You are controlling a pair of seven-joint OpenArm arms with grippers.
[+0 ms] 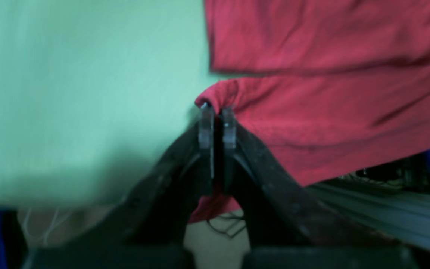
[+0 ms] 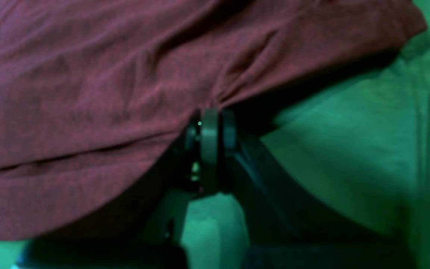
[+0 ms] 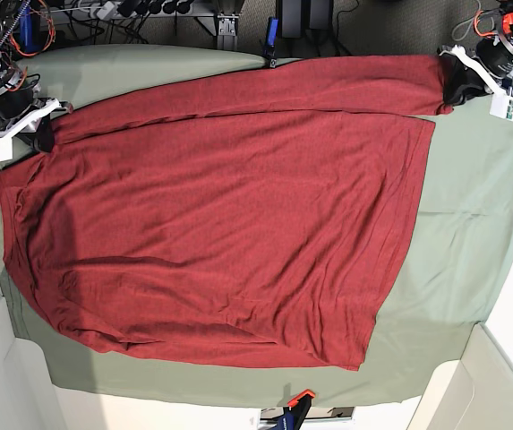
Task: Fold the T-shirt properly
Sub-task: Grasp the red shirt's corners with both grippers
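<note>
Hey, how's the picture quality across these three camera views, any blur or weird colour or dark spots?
Left wrist view: soft and smeared, the table cloth washed to mint. Right wrist view: dim, teal-tinted, the T-shirt looking purplish with deep shadow under its edge. Base view: sharp, evenly lit, no glare.

Dark red T-shirt (image 3: 220,233), spread flat (lightly wrinkled), far side held up by both grippers

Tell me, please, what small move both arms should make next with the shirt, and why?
Probably lift both pinched ends slightly and carry the far strip toward the near edge. The left gripper and right gripper are each shut on the T-shirt, at opposite ends of its far edge, while the rest lies flat on the green cloth.
</note>
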